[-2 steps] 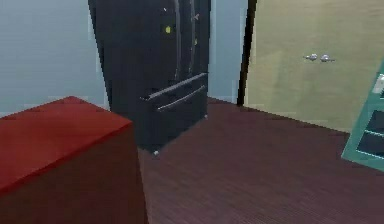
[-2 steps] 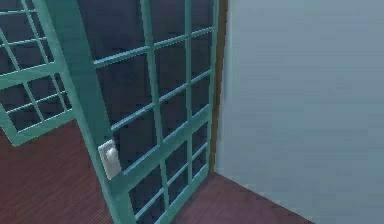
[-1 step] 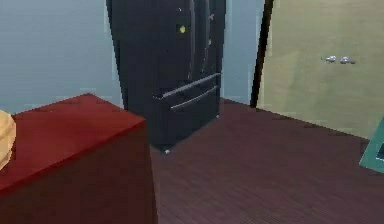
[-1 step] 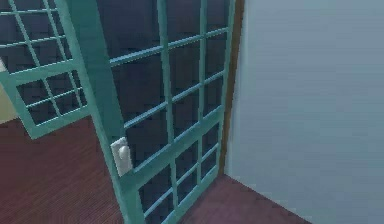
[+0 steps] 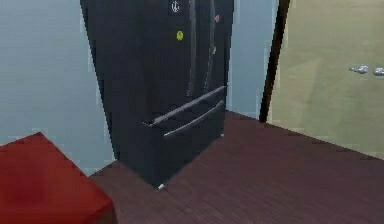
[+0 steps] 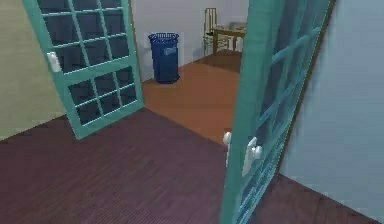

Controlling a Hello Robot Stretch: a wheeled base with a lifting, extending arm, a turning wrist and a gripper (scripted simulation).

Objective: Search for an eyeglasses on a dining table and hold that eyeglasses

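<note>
Eyeglasses: place cannot be told, nor the claw's state. Nearest, a red block (image 5: pixel 40 185) sits on dark plank floor (image 5: pixel 280 180) before a black fridge (image 5: pixel 165 70). Sideways, teal glazed doors (image 6: pixel 90 65) flank orange floor (image 6: pixel 195 95), a blue bin (image 6: pixel 165 57), then a wooden table (image 6: pixel 230 38) farthest.

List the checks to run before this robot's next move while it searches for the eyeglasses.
1. Path straight ahead: not ok, a dark fridge blocks it.
2. Red object at the forward view's lower left: very near.
3. Side passage: ok, the teal glass doors stand open over bare floor.
4. Blue bin: ok, it stands left of the passage.
5. Table candidate: ok, a wooden table stands beyond the doors.
6. Eyeglasses on it: cannot tell, too far.
</note>
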